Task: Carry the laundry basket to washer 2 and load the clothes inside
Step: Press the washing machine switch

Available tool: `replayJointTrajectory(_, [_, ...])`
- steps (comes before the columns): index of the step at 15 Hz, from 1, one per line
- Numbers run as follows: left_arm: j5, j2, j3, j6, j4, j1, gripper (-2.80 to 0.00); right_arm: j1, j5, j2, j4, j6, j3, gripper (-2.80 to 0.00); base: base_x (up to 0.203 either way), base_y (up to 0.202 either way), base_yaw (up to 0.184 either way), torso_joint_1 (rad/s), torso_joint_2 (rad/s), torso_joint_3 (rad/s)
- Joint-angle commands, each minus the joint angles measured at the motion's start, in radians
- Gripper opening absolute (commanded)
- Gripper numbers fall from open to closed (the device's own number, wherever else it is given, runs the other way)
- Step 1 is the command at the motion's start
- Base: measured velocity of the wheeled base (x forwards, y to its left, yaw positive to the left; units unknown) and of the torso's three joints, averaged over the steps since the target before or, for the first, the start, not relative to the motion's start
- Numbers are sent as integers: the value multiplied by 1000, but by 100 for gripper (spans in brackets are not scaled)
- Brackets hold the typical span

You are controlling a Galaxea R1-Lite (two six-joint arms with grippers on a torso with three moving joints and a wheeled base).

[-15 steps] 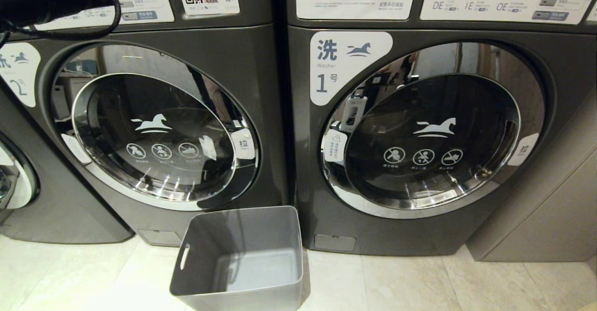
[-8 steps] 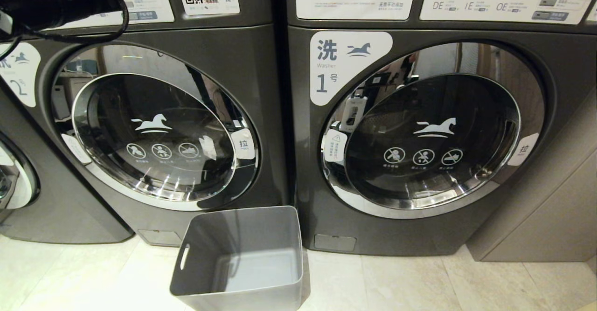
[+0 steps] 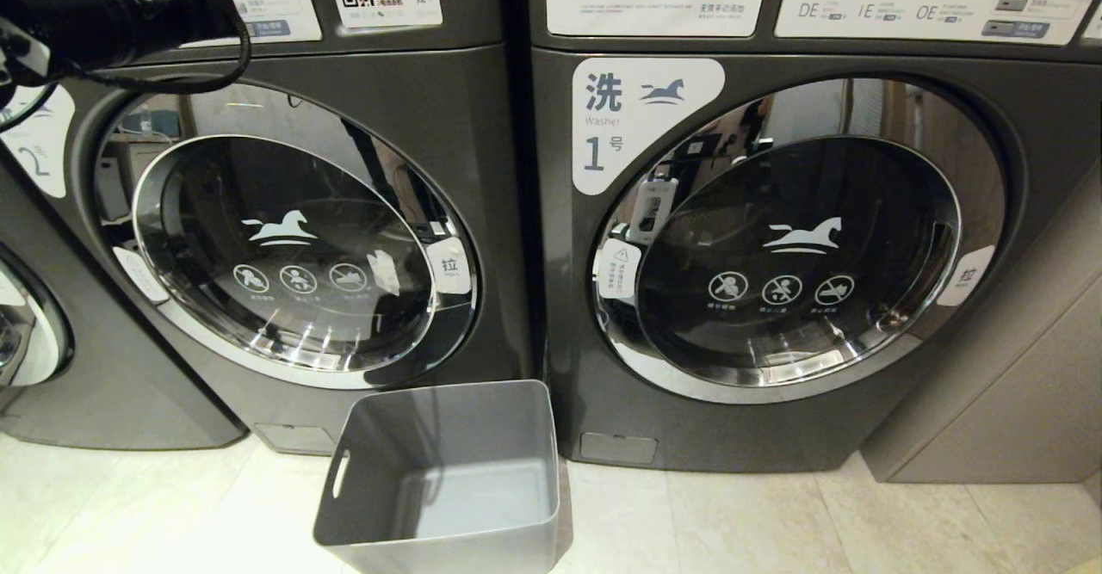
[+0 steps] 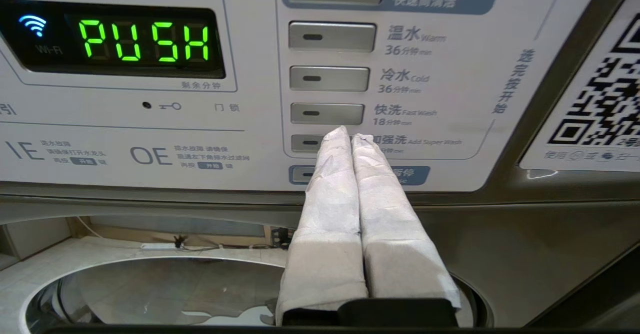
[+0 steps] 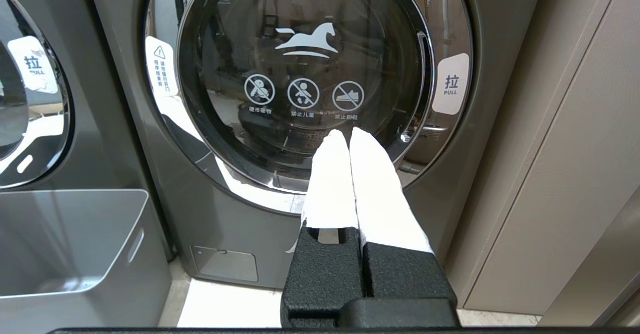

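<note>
The left tool (image 4: 351, 136) is seen raised before the control panel (image 4: 150, 138) of washer 2 (image 3: 491, 212), its two wrapped fingers (image 4: 330, 184) pressed together with nothing between them. The tips are aimed at the column of program buttons (image 4: 327, 113), close to the lower ones; whether a button is touched cannot be told. "PUSH" is shown in green on the display (image 4: 145, 40).

The right tool (image 5: 348, 138) is held low and idle before the door of washer 1 (image 5: 300, 73), its fingers likewise together and empty.

The laundry basket (image 3: 516, 419) is stood on the floor (image 3: 775, 522) at the foot of the two machines, below the seam between them, well below the left tool and to the inner side of the right one. Its long axis is taken to run toward the machines, with one slot handle (image 3: 341, 474) on its left wall. It is seen empty. The clothes cannot be made out anywhere; the round door of washer 2 (image 3: 284, 251) is closed, so they are judged already loaded.

The coming move is judged to be a button press, for which the left arm is the nearer. The floor is pale tile; a beige cabinet side (image 5: 550, 148) stands just right of washer 1.
</note>
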Motion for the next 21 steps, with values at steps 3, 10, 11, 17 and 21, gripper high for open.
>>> replayJointTrajectory(3, [-1, 16, -2, -1, -6, 11, -280, 0, 0, 2, -2, -1, 40, -280, 0, 0, 0, 0, 0, 0])
replayJointTrajectory(10, [-3, 47, -4, 0, -44, 25, -280, 0, 0, 2, -2, -1, 40, -280, 0, 0, 0, 0, 0, 0])
replayJointTrajectory(11, [-3, 52, -4, 0, -44, 25, -280, 0, 0, 2, -2, -1, 40, -280, 0, 0, 0, 0, 0, 0])
replayJointTrajectory(17, [-3, 44, -2, 1, -31, 25, -280, 0, 1, 2, -2, -1, 40, -280, 0, 0, 0, 0, 0, 0])
replayJointTrajectory(21, [-3, 27, -1, 3, -26, 24, -280, 0, 1, 2, -2, -1, 40, -280, 0, 0, 0, 0, 0, 0])
